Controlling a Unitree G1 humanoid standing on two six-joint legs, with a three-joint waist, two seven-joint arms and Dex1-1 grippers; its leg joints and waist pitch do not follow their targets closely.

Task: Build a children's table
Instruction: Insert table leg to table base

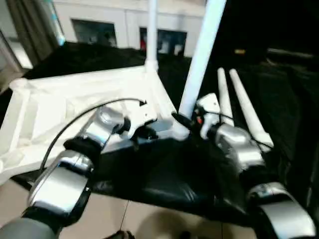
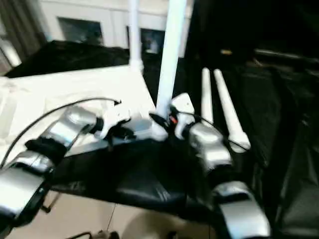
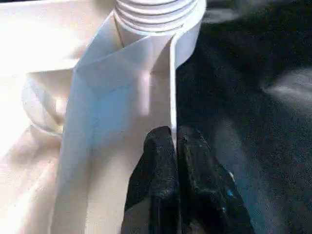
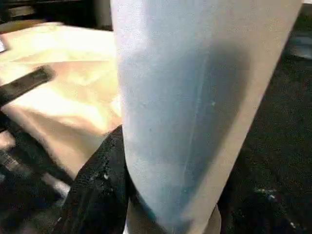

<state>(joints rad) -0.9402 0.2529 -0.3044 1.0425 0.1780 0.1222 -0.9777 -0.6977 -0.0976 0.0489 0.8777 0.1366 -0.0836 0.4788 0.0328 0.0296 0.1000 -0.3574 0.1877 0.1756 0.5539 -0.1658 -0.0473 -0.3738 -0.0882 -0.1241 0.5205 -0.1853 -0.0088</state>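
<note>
The white tabletop point(image 1: 60, 104) lies upside down on the black cloth, ribbed underside up. One leg point(image 1: 152, 30) stands upright in its far corner socket. A second leg point(image 1: 199, 59) rises, slightly tilted, from the near right corner socket point(image 1: 179, 132). My right gripper point(image 1: 183, 121) is shut on this leg just above its base, and a black finger point(image 4: 97, 190) hugs the tube. My left gripper point(image 3: 173, 146) is shut on the tabletop's thin rim wall beside that corner, one finger on each side. Two loose legs point(image 1: 224, 99) point(image 1: 249, 117) lie side by side to the right.
The black-draped work surface point(image 1: 164, 179) ends just in front of my arms, with beige floor point(image 1: 124, 219) below. White cabinets point(image 1: 119, 20) stand at the back. A black cable point(image 1: 75, 119) arcs over my left forearm.
</note>
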